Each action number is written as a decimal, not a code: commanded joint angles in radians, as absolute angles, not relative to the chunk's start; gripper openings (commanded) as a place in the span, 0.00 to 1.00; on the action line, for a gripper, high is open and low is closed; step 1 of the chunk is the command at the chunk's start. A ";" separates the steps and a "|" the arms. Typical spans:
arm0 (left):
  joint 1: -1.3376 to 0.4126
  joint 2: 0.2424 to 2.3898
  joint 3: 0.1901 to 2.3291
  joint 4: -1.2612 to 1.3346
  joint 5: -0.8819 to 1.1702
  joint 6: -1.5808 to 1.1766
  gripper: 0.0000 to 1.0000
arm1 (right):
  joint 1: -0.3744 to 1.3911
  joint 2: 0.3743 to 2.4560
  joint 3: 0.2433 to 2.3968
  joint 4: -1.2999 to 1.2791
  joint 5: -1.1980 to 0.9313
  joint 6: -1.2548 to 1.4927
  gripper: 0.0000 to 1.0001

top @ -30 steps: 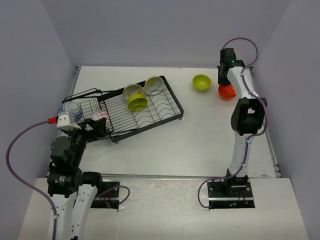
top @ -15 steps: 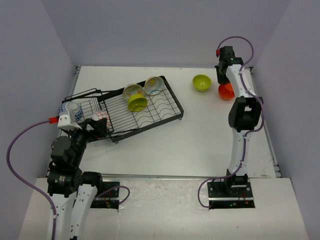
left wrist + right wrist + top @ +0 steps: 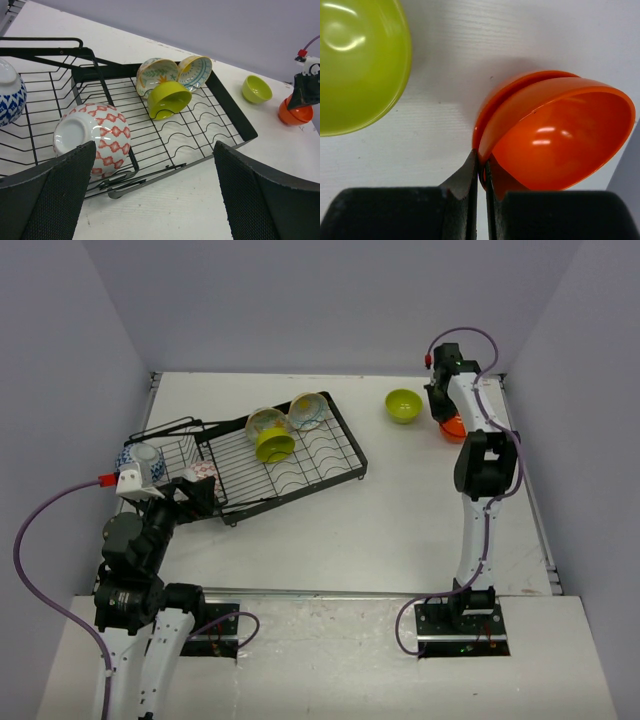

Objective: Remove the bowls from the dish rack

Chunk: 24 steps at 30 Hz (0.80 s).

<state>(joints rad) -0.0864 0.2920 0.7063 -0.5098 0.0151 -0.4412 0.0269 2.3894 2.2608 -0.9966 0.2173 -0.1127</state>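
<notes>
The right fingers [image 3: 462, 182] pinch the rim of the orange bowl [image 3: 555, 135] — it sits tipped in another orange bowl [image 3: 495, 106] beside the lime green bowl [image 3: 355, 65] on the surface [image 3: 520, 30] — so letting go now could make it roll away.

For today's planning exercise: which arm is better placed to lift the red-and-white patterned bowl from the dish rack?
Left. The left pincer is open beside the red-and-white bowl; the right pincer is far off, shut on an orange bowl.
</notes>
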 commanded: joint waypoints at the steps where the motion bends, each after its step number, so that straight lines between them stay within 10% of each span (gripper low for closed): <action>1: -0.094 0.284 0.703 -0.469 0.026 -0.416 1.00 | 0.025 2.376 2.292 -1.032 0.201 -0.126 0.02; 16: -0.098 0.282 0.704 -0.469 0.026 -0.414 1.00 | 0.046 2.329 2.273 -1.019 0.308 -0.103 0.33; 24: -0.098 0.281 0.704 -0.468 0.025 -0.414 1.00 | 0.055 2.280 2.243 -1.019 0.311 -0.089 0.24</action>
